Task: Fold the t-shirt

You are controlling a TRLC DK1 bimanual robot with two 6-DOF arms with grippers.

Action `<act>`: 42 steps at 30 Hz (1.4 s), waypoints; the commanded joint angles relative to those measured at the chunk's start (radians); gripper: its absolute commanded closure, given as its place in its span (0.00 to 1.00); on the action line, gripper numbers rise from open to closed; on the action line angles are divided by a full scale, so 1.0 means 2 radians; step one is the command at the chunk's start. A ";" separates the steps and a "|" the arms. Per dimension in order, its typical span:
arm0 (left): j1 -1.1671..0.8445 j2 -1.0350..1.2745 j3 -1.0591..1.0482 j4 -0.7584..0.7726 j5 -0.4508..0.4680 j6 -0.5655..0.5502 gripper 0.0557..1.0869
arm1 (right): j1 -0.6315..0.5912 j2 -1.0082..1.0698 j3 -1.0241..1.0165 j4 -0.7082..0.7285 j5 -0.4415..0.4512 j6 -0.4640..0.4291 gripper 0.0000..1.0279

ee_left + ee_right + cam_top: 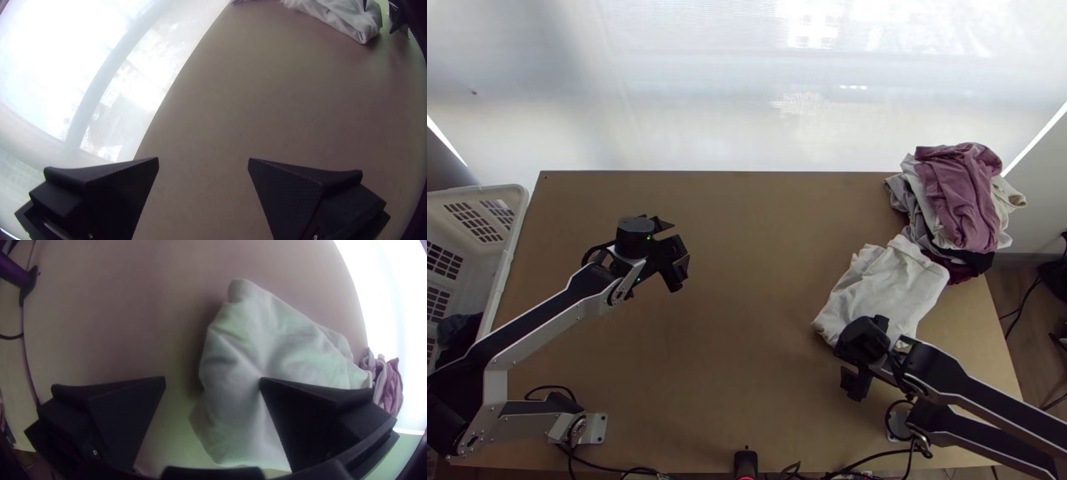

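Observation:
The white t-shirt (887,288) lies as a compact, creased folded bundle on the right part of the table, against the clothes pile. My right gripper (867,352) stands open at its near-left edge; in the right wrist view the gripper (212,382) has one finger over the shirt (267,342) and the other over bare table. Over the left part of the table, away from the shirt, my left gripper (669,254) is open. In the left wrist view nothing is between the fingers of the gripper (203,162), and the shirt (347,18) lies far off.
A pile of clothes (959,196), mauve on top with white, grey and dark pieces, sits at the table's far right corner. A white basket (517,210) with dark cloth inside stands at the left edge. Bare table (763,280) lies between the grippers.

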State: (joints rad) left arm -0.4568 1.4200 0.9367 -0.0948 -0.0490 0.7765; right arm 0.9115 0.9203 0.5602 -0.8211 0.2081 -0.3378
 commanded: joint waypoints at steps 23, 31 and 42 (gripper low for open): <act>0.011 -0.028 -0.009 -0.015 -0.001 0.010 0.05 | 0.002 0.105 -0.010 0.111 0.137 0.002 0.07; 0.012 -0.034 -0.012 -0.016 -0.001 0.009 0.05 | -0.007 0.106 -0.032 0.155 0.153 -0.014 0.32; 0.016 -0.041 -0.017 -0.016 -0.002 0.008 0.05 | -0.041 0.091 -0.055 0.187 0.144 -0.027 0.92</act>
State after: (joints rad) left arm -0.4297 1.3468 0.9054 -0.1284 -0.0525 0.7940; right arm 0.8608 1.1286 0.4660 -0.4702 0.5095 -0.3717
